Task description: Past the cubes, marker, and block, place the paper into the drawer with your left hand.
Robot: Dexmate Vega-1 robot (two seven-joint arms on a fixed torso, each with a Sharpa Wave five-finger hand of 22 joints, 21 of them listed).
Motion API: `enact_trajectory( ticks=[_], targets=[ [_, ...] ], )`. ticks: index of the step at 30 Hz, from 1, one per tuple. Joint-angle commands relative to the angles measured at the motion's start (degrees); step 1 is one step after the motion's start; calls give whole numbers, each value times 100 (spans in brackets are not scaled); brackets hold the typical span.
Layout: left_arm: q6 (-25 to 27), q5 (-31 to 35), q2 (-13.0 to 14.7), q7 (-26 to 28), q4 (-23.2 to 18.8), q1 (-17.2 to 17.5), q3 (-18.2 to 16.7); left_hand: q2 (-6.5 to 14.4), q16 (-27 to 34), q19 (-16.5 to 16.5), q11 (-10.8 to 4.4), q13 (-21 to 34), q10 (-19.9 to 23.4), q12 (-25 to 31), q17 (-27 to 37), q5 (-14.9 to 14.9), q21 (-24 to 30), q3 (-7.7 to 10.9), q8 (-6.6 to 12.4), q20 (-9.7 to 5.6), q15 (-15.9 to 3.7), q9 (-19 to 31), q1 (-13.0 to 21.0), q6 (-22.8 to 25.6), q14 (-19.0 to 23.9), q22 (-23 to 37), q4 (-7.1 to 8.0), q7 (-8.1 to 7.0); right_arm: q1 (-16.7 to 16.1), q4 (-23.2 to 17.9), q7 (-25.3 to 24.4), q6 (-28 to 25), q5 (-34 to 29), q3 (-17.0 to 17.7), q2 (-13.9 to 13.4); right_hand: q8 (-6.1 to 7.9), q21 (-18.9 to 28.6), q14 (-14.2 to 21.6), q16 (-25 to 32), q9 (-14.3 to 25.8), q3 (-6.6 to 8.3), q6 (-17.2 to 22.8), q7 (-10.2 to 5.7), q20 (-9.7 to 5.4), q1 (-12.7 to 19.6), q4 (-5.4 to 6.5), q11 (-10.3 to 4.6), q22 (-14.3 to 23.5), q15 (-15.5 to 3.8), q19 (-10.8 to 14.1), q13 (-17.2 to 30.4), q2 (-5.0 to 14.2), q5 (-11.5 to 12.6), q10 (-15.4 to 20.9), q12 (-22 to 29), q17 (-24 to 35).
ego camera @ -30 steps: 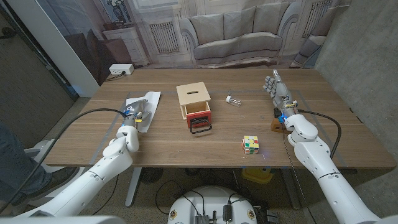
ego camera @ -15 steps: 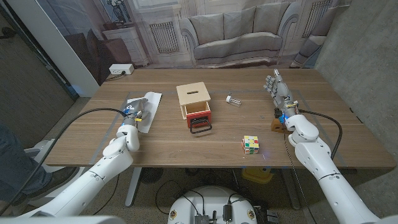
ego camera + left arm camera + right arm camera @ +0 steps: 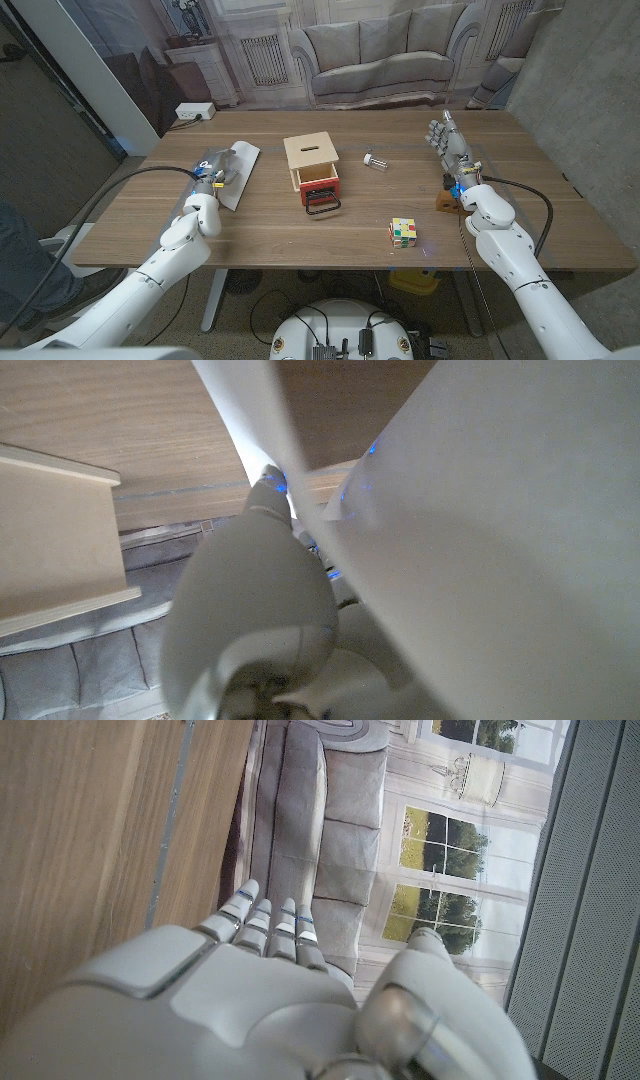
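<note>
Nearest you, the multicoloured puzzle cube (image 3: 402, 231) sits low and right of centre, beside a small brown wooden block (image 3: 445, 201). Your right hand (image 3: 449, 147) stands released, fingers apart. At left, your left hand (image 3: 208, 183) seems to grasp the white paper sheet (image 3: 232, 172), lifted off the table. The light wooden box's red drawer (image 3: 318, 184) sits open at centre, awaiting the paper.

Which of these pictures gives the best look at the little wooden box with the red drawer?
The head view: the box shows whole, slot on top, with its red drawer pulled open toward the robot. The left wrist view catches a pale wooden corner, probably the box, beside the paper.
</note>
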Motion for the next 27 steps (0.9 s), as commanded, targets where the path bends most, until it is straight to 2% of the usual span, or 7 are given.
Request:
enact_trajectory(
  ticks=[1,17,27],
  targets=[
    [100,18,53,-94,-227,79,-67,-2,-11,5,-35,10,57,30,21,-27,-32,7,17,8,-415,17,2,53,26,6,34,-6,-129,-129,7,75,29,74,-49,16,-12,50,-10,22,-10,53,-35,-4,22,-15,-7,13,-4,63,18,36,-4,7,33,28],
    [86,29,94,6,-483,249,-214,-14,-41,-27,-37,13,83,19,29,-105,-73,49,11,-3,-421,20,3,77,20,8,80,-15,-248,-279,-66,72,68,123,-75,14,-40,50,-11,22,-19,51,-28,1,19,-18,-3,15,-1,76,18,42,-6,11,34,29],
    [-49,17,94,71,-481,174,-236,-29,-58,-68,-49,13,83,8,30,-146,-104,71,6,-13,-444,21,10,88,16,10,95,-43,-303,-326,-120,119,50,128,-64,14,-53,52,-11,22,-22,51,-28,2,22,-22,-1,15,-4,85,18,45,-6,8,33,29]
  ],
)
